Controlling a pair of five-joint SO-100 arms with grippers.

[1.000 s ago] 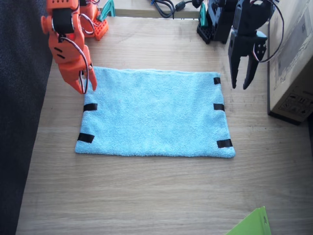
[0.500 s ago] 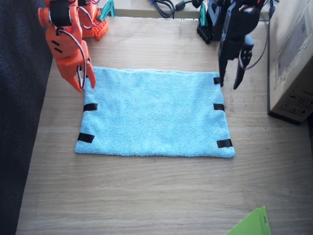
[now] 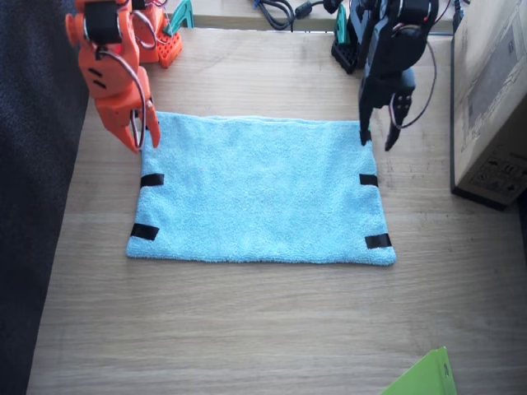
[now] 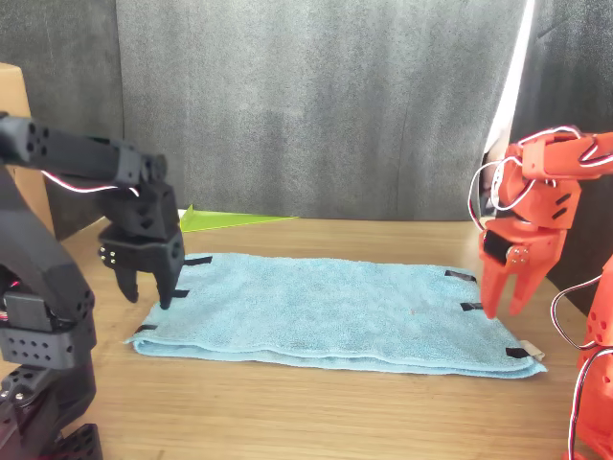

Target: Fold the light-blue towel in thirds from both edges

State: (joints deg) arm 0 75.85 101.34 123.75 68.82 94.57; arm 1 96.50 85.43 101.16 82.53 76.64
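Note:
The light-blue towel (image 3: 259, 193) (image 4: 326, 305) lies flat in the middle of the table. Black tape strips mark its short edges (image 3: 151, 179) (image 3: 368, 179). My right gripper (image 3: 142, 141) (image 4: 506, 309), orange, hangs open over the towel's far corner on its side, with nothing between its fingers. The black left gripper (image 3: 375, 141) (image 4: 148, 295) is open too, with its fingertips straddling the other short edge at the far corner, over the tape strip there. In the front view both grippers hover just above the cloth, and the towel's near rim looks double-layered.
A cardboard box (image 3: 494, 99) stands close beside the left arm. A lime-green sheet corner (image 3: 422, 377) pokes in at the table's front. Cables (image 3: 276, 10) and the arms' bases sit at the back. Dark cloth (image 3: 33, 206) borders the table beside the right arm.
The left gripper has swung from beside the towel in over its far corner and tape strip. The right gripper shifted slightly outward, then held still. The towel has not moved.

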